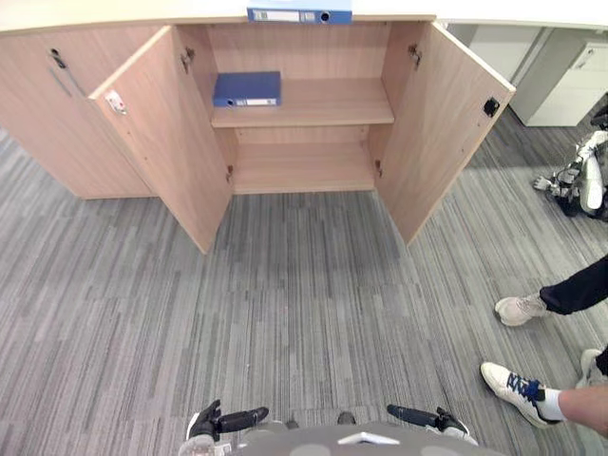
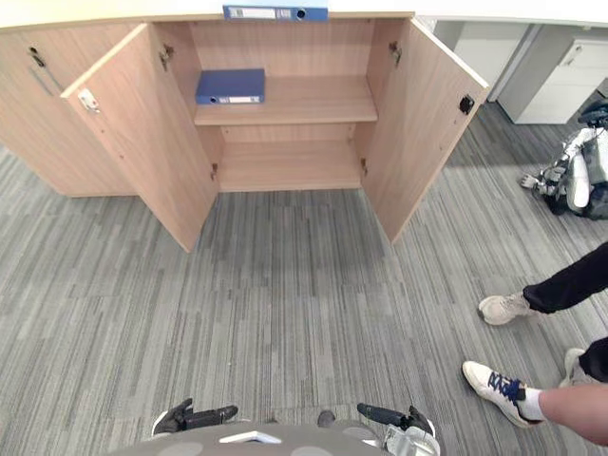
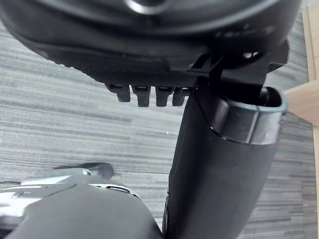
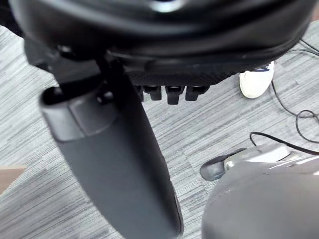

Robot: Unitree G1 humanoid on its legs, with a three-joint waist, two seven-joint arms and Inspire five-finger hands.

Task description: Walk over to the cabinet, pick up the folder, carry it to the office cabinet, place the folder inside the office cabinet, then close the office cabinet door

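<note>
Left eye view: a light-wood office cabinet (image 1: 304,52) is seen with both doors swung wide open. A flat blue folder (image 1: 247,88) is laid on the left part of its upper wooden shelf (image 1: 328,103). A second blue folder (image 1: 299,14) is laid on the cabinet top, above the opening. The left hand (image 1: 220,419) and right hand (image 1: 429,418) are held low at the near edge over grey striped carpet (image 1: 285,304), well apart from the cabinet. Right eye view: a person's white shoe (image 2: 502,388) is noted on the carpet to the right (a paler shoe under a dark trouser leg lies beyond it). Left wrist view: the fingers (image 3: 142,94) are seen in a loose, straight row, with the thumb (image 3: 219,164) spread away and nothing held. Right wrist view: the same is recorded for the fingers (image 4: 174,93) and thumb (image 4: 114,164); nothing is clasped.
</note>
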